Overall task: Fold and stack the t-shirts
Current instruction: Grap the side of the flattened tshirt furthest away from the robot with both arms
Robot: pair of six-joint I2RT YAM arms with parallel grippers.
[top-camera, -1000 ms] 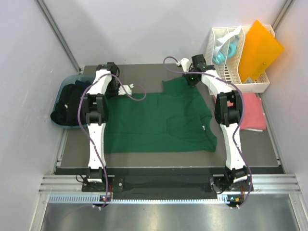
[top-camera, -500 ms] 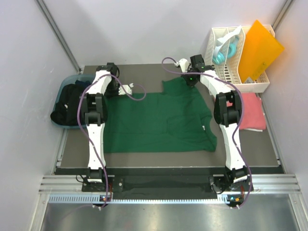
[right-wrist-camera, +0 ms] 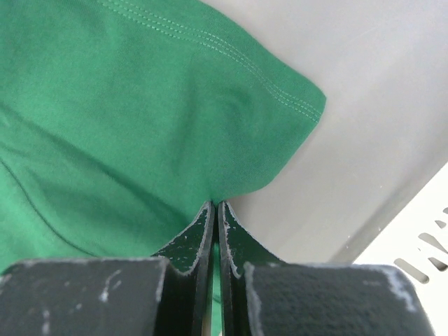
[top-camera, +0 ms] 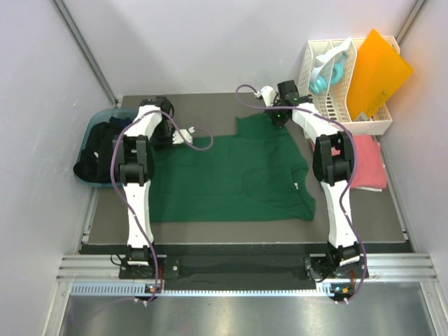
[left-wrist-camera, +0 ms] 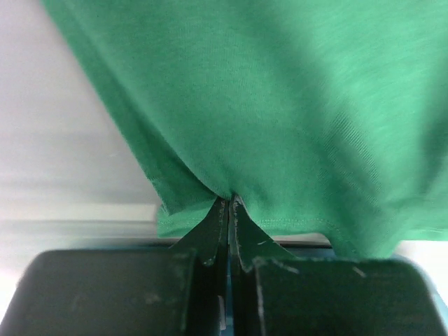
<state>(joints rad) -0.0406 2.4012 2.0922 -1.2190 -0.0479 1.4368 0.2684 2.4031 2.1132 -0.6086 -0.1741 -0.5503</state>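
Observation:
A dark green t-shirt (top-camera: 231,175) lies spread on the dark table (top-camera: 210,105), and its cloth fills the left wrist view (left-wrist-camera: 294,105) and the right wrist view (right-wrist-camera: 119,112). My left gripper (top-camera: 162,137) is at the shirt's far left corner, shut on a pinch of its hem (left-wrist-camera: 229,199). At the far right sleeve, my right gripper (top-camera: 276,120) is shut on the cloth's edge (right-wrist-camera: 215,204). A coral pink t-shirt (top-camera: 365,164) lies folded at the right. Dark t-shirts (top-camera: 101,150) are heaped in a bin at the left.
A white slotted rack (top-camera: 343,87) stands at the back right corner with an orange plastic sheet (top-camera: 378,70) leaning in it. The blue-grey bin (top-camera: 98,119) sits at the table's left edge. Walls close in on three sides.
The left arm has shifted a little toward the table's near edge at the shirt's far left corner, and its jaws have finished closing on the hem. The right arm has barely moved.

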